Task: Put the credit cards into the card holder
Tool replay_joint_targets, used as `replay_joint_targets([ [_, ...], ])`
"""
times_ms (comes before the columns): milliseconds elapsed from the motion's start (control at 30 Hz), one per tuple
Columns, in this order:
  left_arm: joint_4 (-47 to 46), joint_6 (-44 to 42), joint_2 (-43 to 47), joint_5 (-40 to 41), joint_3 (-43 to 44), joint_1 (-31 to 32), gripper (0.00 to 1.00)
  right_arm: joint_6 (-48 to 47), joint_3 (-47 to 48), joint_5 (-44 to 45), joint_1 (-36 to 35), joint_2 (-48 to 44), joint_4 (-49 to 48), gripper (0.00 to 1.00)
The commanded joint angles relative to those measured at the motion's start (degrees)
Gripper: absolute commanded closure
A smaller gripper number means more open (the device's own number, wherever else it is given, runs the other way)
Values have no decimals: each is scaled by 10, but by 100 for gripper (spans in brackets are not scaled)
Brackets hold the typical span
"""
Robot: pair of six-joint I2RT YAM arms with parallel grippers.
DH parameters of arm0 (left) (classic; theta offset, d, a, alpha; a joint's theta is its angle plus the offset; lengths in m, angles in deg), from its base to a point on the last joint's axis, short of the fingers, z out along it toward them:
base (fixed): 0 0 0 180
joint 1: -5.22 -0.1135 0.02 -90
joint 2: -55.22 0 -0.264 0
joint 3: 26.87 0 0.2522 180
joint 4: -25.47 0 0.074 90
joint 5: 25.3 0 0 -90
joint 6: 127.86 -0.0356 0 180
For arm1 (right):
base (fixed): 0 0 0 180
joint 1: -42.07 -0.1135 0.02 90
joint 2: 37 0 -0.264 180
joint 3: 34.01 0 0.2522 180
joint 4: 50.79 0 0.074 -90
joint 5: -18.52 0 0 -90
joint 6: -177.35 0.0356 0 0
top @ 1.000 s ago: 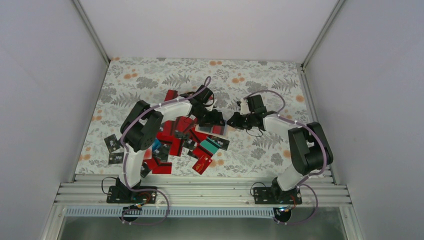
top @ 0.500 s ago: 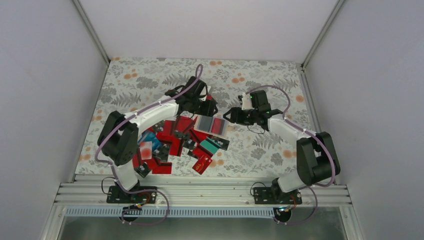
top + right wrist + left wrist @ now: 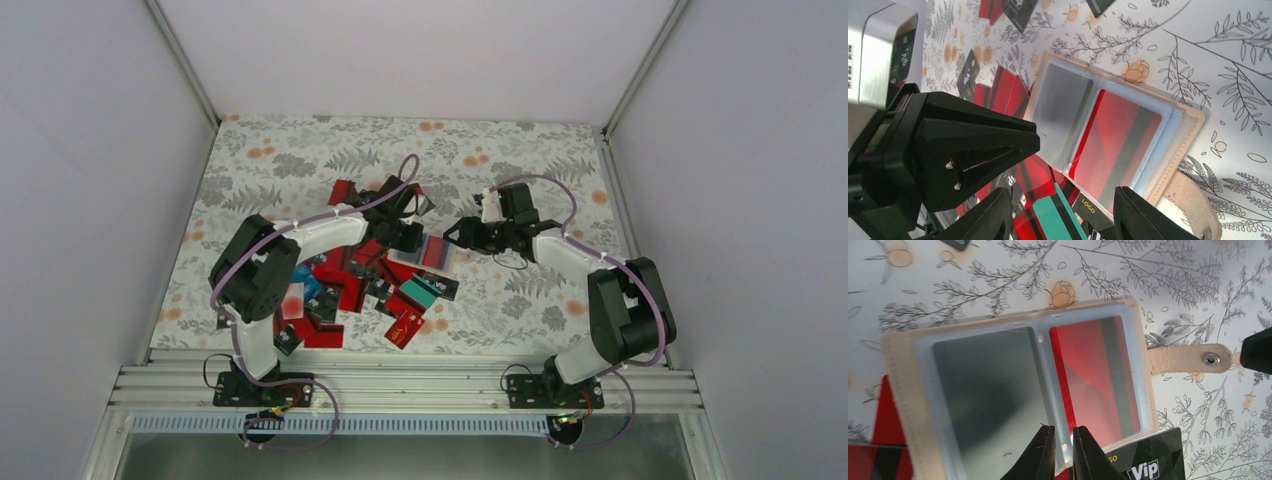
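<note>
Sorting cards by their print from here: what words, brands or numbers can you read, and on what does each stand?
"Vip": white, on the black card under the card holder, left wrist view.
"GO": gold, same card, its start hidden by a gripper finger.
"LOGO": gold, on a black card beside the holder, right wrist view; likely the same one.
Print on other black cards: blurred.
Overhead view: too small.
</note>
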Motion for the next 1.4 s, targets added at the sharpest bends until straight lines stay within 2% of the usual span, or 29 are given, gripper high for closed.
replay_joint_targets([
  [0, -14, -13, -26, -9, 25, 12, 89, 11, -9, -2, 2, 20, -14, 47],
  [333, 3, -17, -66, 6, 46, 19, 97, 20, -10, -5, 2, 54, -19, 50],
  [700, 6, -17, -81, 19, 43, 21, 98, 23, -4, -22, 2, 102, -36, 53],
  [1367, -3, -17, -104, 34, 21, 24, 98, 17, 54, 14, 2, 152, -17, 56],
])
